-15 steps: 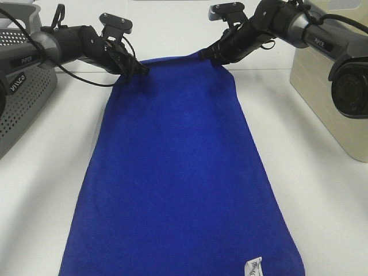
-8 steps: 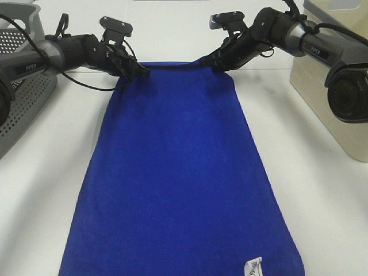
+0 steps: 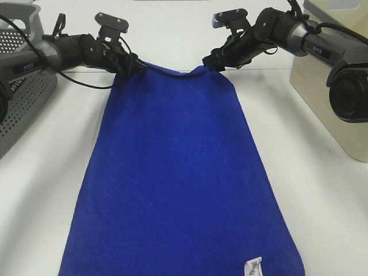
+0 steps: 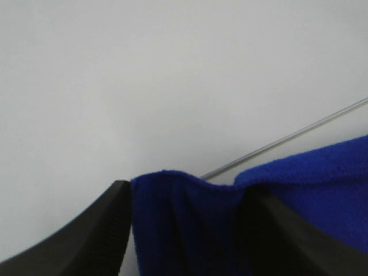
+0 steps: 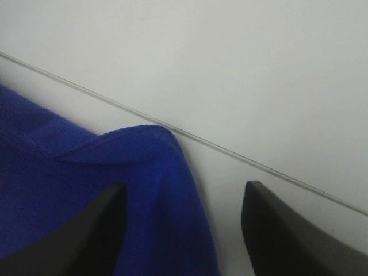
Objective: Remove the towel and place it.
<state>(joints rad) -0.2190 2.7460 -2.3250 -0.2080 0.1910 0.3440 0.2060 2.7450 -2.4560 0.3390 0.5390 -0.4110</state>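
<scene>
The towel point(image 3: 178, 172) is a royal-blue cloth lying spread mostly flat on the white table point(image 3: 322, 190), with a small white tag point(image 3: 253, 267) at its near right corner. My left gripper point(image 3: 137, 67) is at the far left corner. In the left wrist view its fingers point(image 4: 187, 190) stand apart, with the bunched corner of the towel point(image 4: 322, 178) lying between them. My right gripper point(image 3: 211, 60) is at the far right corner. It is open point(image 5: 184, 185), and the towel corner point(image 5: 86, 172) lies against one finger with bare table beside the other.
A grey perforated basket point(image 3: 23, 92) stands at the left edge, behind my left arm. A beige basket point(image 3: 322, 86) stands at the right edge. White tabletop lies on both sides of the towel.
Both grippers went from shut on the towel's far corners to open. The far edge is still raised off the table with a slight fold, and both grippers drew back a little.
</scene>
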